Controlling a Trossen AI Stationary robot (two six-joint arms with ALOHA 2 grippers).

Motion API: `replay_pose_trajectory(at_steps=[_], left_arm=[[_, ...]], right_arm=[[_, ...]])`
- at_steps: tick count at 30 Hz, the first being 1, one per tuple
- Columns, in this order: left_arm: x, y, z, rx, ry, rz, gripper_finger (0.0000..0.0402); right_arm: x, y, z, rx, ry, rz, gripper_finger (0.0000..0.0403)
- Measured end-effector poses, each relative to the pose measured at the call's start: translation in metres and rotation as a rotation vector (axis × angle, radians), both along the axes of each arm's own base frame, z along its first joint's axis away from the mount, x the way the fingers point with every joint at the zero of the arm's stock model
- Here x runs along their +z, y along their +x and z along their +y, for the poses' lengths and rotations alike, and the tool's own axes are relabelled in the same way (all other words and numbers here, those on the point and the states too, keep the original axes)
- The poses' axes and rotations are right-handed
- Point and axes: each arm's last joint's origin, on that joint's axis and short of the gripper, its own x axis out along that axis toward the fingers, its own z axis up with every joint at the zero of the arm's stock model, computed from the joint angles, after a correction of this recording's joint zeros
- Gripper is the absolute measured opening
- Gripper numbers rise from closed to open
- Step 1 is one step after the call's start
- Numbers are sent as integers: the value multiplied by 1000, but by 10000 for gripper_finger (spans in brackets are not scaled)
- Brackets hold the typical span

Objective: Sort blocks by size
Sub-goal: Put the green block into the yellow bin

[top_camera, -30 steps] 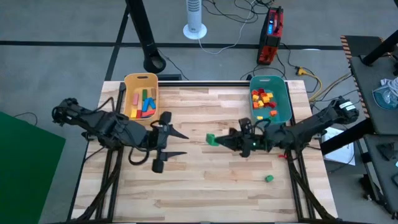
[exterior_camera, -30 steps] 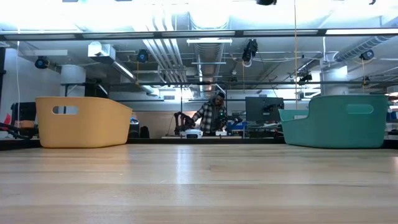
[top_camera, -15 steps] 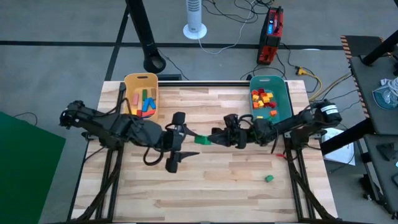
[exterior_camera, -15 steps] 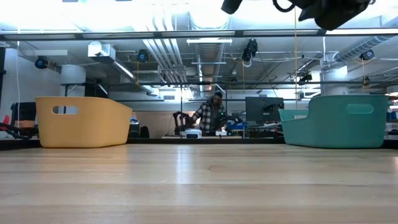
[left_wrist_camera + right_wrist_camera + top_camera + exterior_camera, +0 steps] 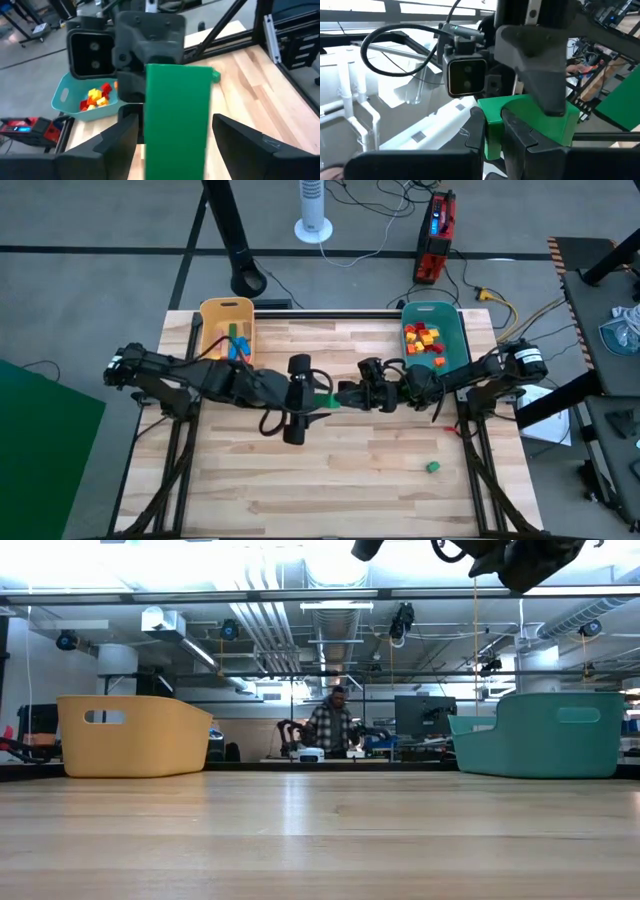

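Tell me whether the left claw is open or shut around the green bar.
Open. In the left wrist view the left claw has its fingers spread to either side of the green bar, with gaps showing; the right claw holds it.

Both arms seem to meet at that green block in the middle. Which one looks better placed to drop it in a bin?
Probably the left. The long green block sits between the open left gripper fingers, and the yellow bin holding long bars is on that arm's side. The right gripper holds it now.

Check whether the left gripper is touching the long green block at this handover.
Apart. In the left wrist view the long green block stands between the left gripper's spread fingers with gaps on both sides; the right gripper is shut on it.
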Motion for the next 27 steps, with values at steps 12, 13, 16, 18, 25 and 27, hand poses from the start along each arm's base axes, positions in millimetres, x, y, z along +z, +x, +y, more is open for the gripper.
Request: replay_pose_trajectory(at_steps=[12,13,16,18,25,27], left_arm=[[1,0,1,2,-5,-9,112],[1,0,1,1,-5,-8,112],[0,-1,3,7,0,6,112],[-1,-2,7,21,2,25,112],[6,-37,52,210,-18,167,112],[11,-52,73,316,-52,187,112]], right_arm=[[-3,3,-3,-5,4,54,33],[-4,3,-3,-7,2,57,33],[-4,4,-7,-24,-5,60,40],[-5,5,-12,-40,-3,67,51],[-7,5,-57,-93,37,121,103],[-9,4,-75,-116,43,161,115]])
